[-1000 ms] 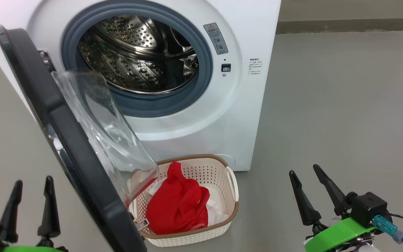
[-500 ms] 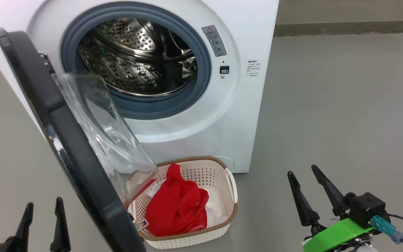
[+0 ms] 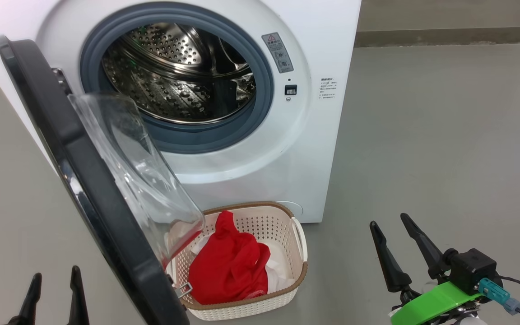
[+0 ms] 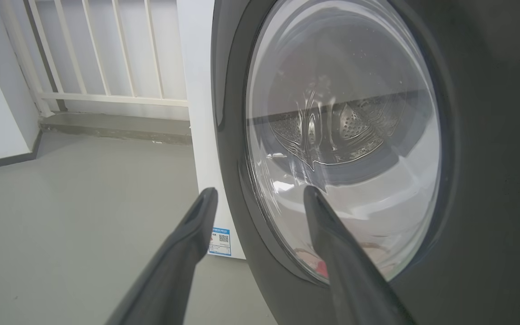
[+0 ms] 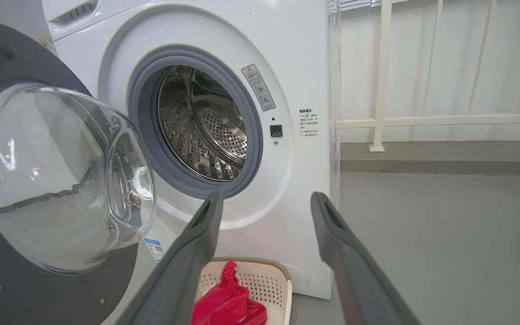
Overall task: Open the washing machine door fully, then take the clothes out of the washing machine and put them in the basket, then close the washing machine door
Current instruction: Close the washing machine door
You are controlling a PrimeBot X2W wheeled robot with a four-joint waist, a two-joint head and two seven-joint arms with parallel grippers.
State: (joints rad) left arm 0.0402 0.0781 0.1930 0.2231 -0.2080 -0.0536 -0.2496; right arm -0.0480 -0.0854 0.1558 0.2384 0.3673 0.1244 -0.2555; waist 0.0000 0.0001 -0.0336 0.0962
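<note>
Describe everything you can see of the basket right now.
The basket is small, cream perforated plastic, with a brown woven-look rim and white side handle. It stands upright on the grey floor before the washing machine. Red and white clothes lie inside; the open door's glass overlaps its left end in view.

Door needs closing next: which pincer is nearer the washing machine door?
Left. The left pincer sits beside the washing machine door, on its outer face; the right pincer is past the basket.
</note>
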